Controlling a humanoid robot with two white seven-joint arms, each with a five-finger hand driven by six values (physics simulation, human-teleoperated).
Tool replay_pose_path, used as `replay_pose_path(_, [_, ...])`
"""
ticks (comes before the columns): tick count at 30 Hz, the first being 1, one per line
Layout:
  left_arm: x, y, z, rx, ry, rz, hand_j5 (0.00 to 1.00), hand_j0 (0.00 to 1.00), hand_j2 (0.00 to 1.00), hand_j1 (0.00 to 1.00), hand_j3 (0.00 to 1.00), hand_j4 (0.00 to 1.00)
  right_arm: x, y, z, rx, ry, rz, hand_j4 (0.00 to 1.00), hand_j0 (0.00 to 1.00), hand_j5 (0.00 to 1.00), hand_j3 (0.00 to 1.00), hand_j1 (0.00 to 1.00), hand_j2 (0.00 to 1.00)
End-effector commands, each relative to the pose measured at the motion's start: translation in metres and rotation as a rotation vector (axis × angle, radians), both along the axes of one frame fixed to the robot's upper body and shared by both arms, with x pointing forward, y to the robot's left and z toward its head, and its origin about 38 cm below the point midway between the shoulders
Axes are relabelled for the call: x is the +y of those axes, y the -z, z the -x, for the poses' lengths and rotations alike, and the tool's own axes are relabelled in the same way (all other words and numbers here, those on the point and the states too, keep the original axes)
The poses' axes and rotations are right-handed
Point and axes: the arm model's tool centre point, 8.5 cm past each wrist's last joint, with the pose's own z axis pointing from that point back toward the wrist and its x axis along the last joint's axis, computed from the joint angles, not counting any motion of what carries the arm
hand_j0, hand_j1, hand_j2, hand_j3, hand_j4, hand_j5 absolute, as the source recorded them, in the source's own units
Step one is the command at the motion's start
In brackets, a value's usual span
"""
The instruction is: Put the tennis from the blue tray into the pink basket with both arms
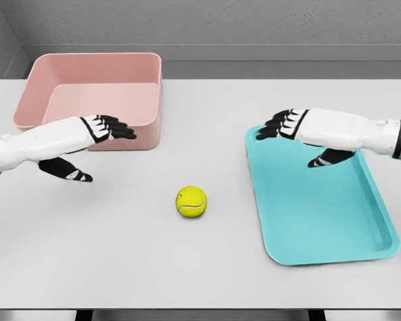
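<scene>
A yellow-green tennis ball [191, 201] lies on the white table between the two containers, touching neither. The pink basket [93, 83] stands at the back left, with nothing visible inside. The blue tray [321, 214] sits at the right and holds nothing. My left hand [97, 144] hovers in front of the basket's near wall, fingers spread and holding nothing, left of and behind the ball. My right hand [301, 137] hangs over the tray's back left corner, also open, well right of the ball.
The white table [154, 267] spreads wide around the ball. A grey wall runs behind the table's far edge. The basket's near wall stands just behind my left hand's fingers.
</scene>
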Motion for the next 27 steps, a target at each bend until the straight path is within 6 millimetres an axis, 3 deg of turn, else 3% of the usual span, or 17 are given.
replay_pose_path(1, [-0.009,0.004,-0.006,0.006,0.002,0.04,1.0,1.0,1.0,1.0,1.0,1.0,-0.039,-0.025,0.006,-0.033,0.078,0.056,1.0,1.0,1.0,1.0,1.0,1.0])
replay_pose_path(7, [-0.029,0.001,-0.011,-0.007,0.041,0.067,1.0,1.0,1.0,1.0,1.0,1.0,-0.028,-0.02,0.009,-0.012,0.049,0.027,1.0,1.0,1.0,1.0,1.0,1.0])
replay_pose_path(10, [-0.062,0.01,-0.015,0.022,0.127,0.046,1.0,1.0,1.0,1.0,1.0,1.0,-0.026,-0.023,0.009,-0.019,0.042,0.026,1.0,1.0,1.0,1.0,1.0,1.0])
replay_pose_path(15, [-0.087,0.016,-0.019,0.043,0.198,0.004,1.0,1.0,1.0,1.0,1.0,1.0,-0.024,-0.021,0.01,-0.013,0.038,0.02,1.0,1.0,1.0,1.0,1.0,1.0])
replay_pose_path(19, [-0.104,0.026,-0.022,0.071,0.242,-0.035,1.0,1.0,1.0,1.0,1.0,1.0,-0.026,-0.022,0.01,-0.014,0.042,0.022,1.0,1.0,1.0,1.0,1.0,1.0])
replay_pose_path(23, [-0.108,0.035,-0.023,0.101,0.255,-0.068,1.0,1.0,1.0,1.0,1.0,1.0,-0.03,-0.021,0.011,-0.006,0.05,0.036,1.0,1.0,1.0,1.0,1.0,1.0])
replay_pose_path(24, [-0.108,0.04,-0.026,0.113,0.25,-0.072,1.0,1.0,1.0,1.0,1.0,1.0,-0.03,-0.011,0.012,0.017,0.051,0.037,1.0,1.0,1.0,1.0,1.0,1.0])
replay_pose_path(27, [-0.119,0.047,-0.026,0.131,0.277,-0.09,1.0,1.0,1.0,1.0,1.0,1.0,-0.034,-0.008,0.011,0.026,0.062,0.047,1.0,1.0,1.0,1.0,1.0,1.0])
